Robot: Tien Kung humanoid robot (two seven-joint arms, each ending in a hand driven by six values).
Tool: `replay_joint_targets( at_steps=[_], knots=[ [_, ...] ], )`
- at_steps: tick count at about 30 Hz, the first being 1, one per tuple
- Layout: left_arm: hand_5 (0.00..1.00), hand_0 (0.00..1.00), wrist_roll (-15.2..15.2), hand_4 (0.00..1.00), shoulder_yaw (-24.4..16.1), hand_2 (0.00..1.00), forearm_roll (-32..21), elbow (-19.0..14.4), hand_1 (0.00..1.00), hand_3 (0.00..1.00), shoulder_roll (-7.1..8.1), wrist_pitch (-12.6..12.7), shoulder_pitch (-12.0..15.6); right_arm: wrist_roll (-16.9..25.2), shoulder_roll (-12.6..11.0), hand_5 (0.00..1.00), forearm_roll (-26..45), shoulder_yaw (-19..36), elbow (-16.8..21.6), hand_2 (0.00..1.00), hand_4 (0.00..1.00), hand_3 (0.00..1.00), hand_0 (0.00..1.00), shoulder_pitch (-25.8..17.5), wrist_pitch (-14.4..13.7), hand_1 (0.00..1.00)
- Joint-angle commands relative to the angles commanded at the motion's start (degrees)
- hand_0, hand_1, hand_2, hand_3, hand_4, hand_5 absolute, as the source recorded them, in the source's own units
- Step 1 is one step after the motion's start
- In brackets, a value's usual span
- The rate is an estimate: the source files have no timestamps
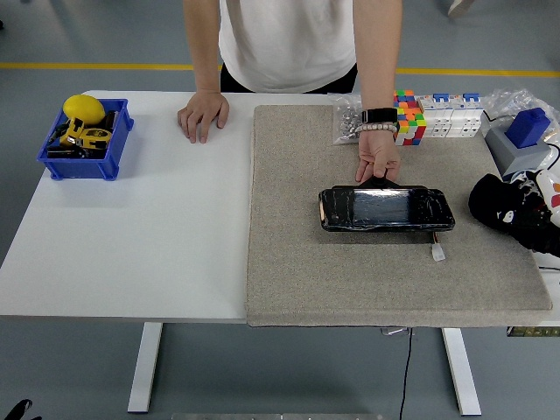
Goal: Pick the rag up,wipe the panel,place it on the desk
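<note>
The black glossy panel [387, 209] lies flat on the grey felt mat [297, 262], right of centre. A person at the far side presses one hand [378, 160] on the panel's far edge; the other hand [203, 112] rests on the white table. A bunched black rag [512, 208] with small white marks sits at the mat's right edge. My right hand [544, 199] comes in from the right border and is shut on it. Most of that hand is cut off by the picture's edge. Rag and panel are apart by a short gap.
A blue bin [87, 140] with a yellow object stands at the far left. At the back right are a colourful cube [408, 116], white blocks [451, 118], a clear bag [350, 121] and a blue-topped device [525, 136]. A small white connector [437, 253] lies near the panel.
</note>
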Motion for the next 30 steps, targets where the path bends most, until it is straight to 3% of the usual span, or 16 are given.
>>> replay_joint_targets(
  at_steps=[11, 20, 25, 30],
  knots=[
    [0.627, 0.685, 0.0, 0.672, -0.8, 0.732, 0.9, 0.0, 0.729, 0.606, 0.23, 0.1, 0.2, -1.9, -1.1, 0.002, -2.4, 2.7, 3.8, 0.333, 0.930, 0.374, 0.171, -0.8, -0.8, 0.285],
    [0.627, 0.686, 0.0, 0.672, -1.1, 0.732, 1.4, 0.0, 0.728, 0.606, 0.30, 0.0, 0.5, -9.8, -2.3, 0.002, -5.7, 6.4, 13.3, 0.328, 0.912, 0.371, 0.173, -2.4, -3.6, 0.279],
    [0.626, 0.685, 0.0, 0.671, -1.2, 0.732, 1.7, 0.0, 0.728, 0.606, 0.52, 0.0, 0.7, -13.3, -1.5, 0.002, -7.3, 8.5, 17.5, 0.326, 0.898, 0.373, 0.171, -3.0, -4.6, 0.278],
    [0.626, 0.685, 0.0, 0.671, -1.0, 0.732, 1.8, 0.0, 0.728, 0.606, 0.79, 0.0, 0.7, -14.8, 0.3, 0.002, -7.3, 10.5, 18.6, 0.326, 0.898, 0.373, 0.171, -2.9, -5.7, 0.278]
  ],
)
